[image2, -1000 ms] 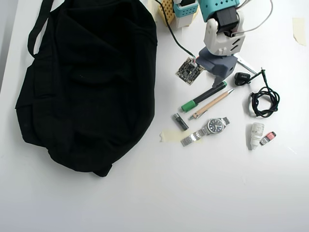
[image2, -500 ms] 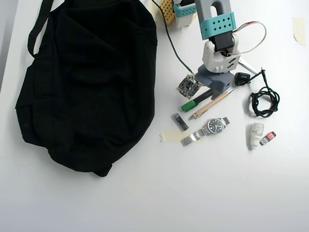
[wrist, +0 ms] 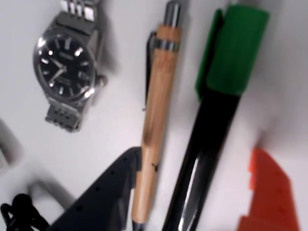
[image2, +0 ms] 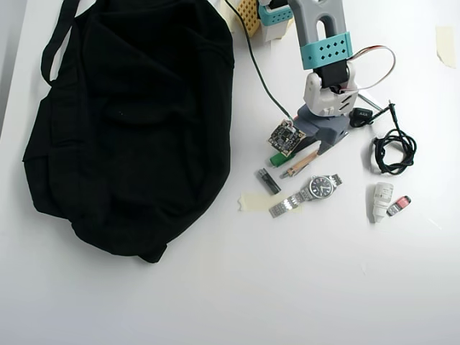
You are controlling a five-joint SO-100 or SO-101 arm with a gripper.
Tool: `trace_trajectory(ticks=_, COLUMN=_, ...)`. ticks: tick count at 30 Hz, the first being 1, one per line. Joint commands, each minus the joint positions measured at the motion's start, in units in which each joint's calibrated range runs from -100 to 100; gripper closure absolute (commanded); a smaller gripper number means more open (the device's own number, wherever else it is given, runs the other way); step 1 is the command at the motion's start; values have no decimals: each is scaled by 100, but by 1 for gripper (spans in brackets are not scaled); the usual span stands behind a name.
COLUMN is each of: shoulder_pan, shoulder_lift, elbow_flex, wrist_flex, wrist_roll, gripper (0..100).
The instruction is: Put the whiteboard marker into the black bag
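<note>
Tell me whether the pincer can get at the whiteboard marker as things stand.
Probably yes: the open pincer straddles the whiteboard marker, nothing covering it. The wooden pen lies close alongside, between the fingers too, and may get caught.

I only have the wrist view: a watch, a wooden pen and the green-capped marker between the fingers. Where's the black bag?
Observer: In the overhead view, the black bag lies left of the arm, apart from the whiteboard marker.
Operator: Is anything lying between the marker and the bag?
Observer: No, only bare table separates the marker's green cap from the bag's edge.
Operator: And what's on the other side of the arm?
Observer: A coiled black cable lies on the table to the right of the arm.
</note>
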Motion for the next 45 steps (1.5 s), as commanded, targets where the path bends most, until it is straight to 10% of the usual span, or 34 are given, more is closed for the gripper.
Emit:
trace_trajectory(ticks=1, shoulder_pan=-53, shoulder_lift=28, elbow_flex=-80, wrist_flex=-64, wrist_roll=-10, gripper=76)
trace_trajectory(ticks=45, shoulder_pan=172, shoulder_lift=551, elbow_flex=18, wrist_flex=427, wrist_roll=1, gripper=74)
